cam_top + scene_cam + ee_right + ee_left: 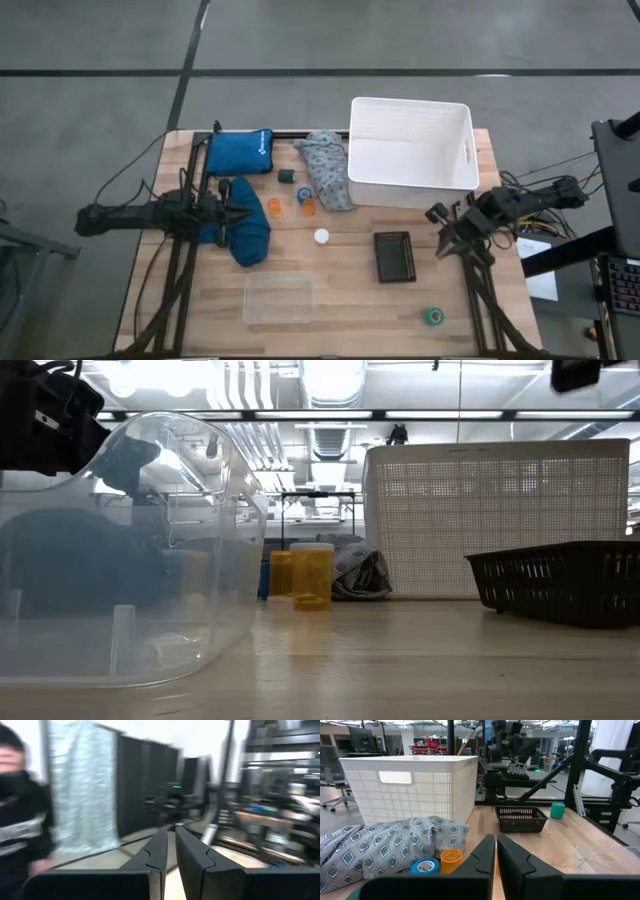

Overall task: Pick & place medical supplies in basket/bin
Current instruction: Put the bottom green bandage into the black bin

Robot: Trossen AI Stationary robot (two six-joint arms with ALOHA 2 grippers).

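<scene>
Clear tray (277,298) foreground, black basket (394,256) beside white tub (410,152)

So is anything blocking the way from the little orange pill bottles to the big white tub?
Partly. The pale grey patterned cloth lies between the small orange round pill bottles and the large white rectangular plastic tub, reaching up to the tub's near wall. The bottles would also have to be lifted over the tall sides.

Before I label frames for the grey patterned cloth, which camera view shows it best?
The left wrist view: the grey patterned cloth fills the foreground, its diamond print plain, lying in front of the white tub. The high view shows it whole but small. The low view shows only a bunched bit. The right wrist view misses it.
</scene>
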